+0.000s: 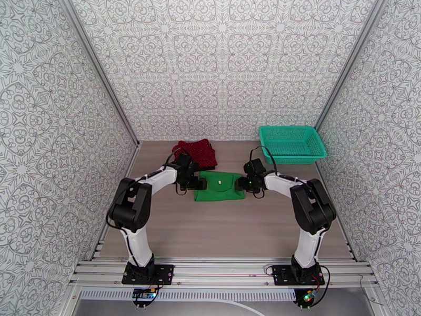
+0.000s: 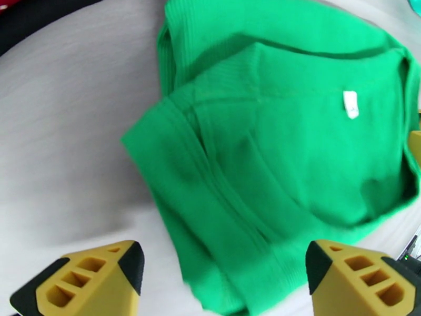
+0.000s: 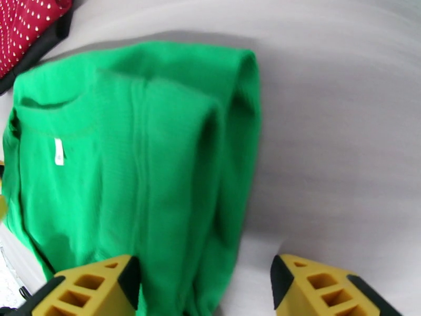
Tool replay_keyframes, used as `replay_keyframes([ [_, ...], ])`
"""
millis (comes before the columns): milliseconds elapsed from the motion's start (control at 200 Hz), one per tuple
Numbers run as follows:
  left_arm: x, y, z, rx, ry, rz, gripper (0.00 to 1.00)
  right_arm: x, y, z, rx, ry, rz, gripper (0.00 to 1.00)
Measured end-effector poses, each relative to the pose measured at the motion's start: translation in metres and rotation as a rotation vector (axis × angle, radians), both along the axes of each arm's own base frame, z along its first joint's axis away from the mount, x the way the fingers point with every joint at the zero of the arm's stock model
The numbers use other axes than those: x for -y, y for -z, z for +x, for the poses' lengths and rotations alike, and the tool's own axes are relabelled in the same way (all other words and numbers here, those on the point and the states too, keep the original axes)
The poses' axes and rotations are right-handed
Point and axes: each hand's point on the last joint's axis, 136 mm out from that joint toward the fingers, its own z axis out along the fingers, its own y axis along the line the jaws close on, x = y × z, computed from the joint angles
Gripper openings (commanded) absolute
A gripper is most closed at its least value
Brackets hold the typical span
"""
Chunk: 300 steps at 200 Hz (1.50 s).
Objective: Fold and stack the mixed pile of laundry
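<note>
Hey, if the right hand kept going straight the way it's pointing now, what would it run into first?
Most likely the green garment: its folded edge lies just ahead, between the open fingers of the right hand. Depth is unclear, so it might touch the table beside that edge instead.

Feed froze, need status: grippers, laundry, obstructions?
Both open: left gripper, right gripper, flanking green garment, folded. Behind it dark red garment, unstacked. Nothing blocking.
</note>
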Motion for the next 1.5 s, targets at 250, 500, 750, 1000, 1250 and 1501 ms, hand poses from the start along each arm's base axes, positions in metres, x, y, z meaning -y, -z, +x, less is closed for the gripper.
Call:
replay_keyframes([
  [250, 0.01, 0.005, 0.007, 0.0, 0.016, 0.004, 0.81, 0.0, 0.002, 0.003, -0.006, 0.026, 0.019, 0.53],
  [500, 0.033, 0.007, 0.018, 0.003, 0.036, -0.024, 0.69, -0.003, 0.003, 0.005, 0.002, 0.04, 0.042, 0.46],
  [750, 0.043, 0.01, 0.022, 0.005, 0.03, -0.037, 0.4, -0.006, 0.006, 0.008, 0.005, 0.042, 0.058, 0.31],
  [1000, 0.051, 0.013, 0.021, 0.003, 0.046, -0.061, 0.0, -0.01, 0.007, 0.008, 0.011, 0.03, 0.077, 0.0],
  [1250, 0.045, 0.006, 0.019, 0.022, 0.031, -0.037, 0.0, -0.013, 0.004, 0.005, 0.008, -0.001, 0.076, 0.0],
  [1501, 0.028, -0.077, 0.023, 0.19, -0.023, 0.0, 0.0, -0.033, -0.045, 0.004, 0.068, -0.082, 0.069, 0.0],
])
